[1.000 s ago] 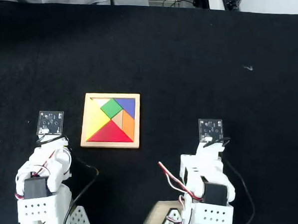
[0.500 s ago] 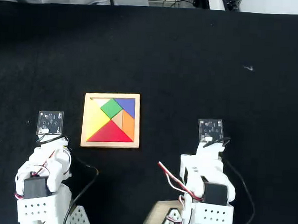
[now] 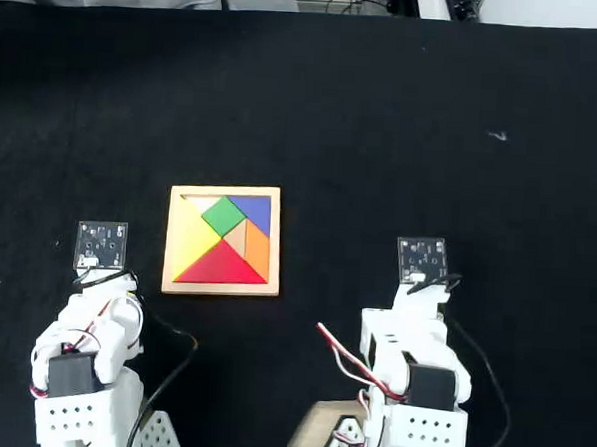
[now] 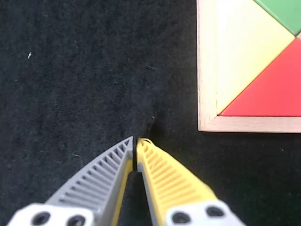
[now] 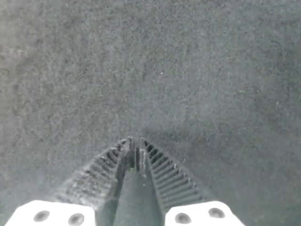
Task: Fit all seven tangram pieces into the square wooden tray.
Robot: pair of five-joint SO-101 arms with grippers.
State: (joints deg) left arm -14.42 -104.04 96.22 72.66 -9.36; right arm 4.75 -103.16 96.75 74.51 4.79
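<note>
Left tool and right tool: tips pressed together, holding nothing.

left hand closed, empty; tray corner near; yellow, red pieces inside

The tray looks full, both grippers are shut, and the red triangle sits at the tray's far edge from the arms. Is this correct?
In the high view the red triangle sits at the near edge of the tray, not the far one. The tray is full, and the left gripper and right gripper are shut.
</note>
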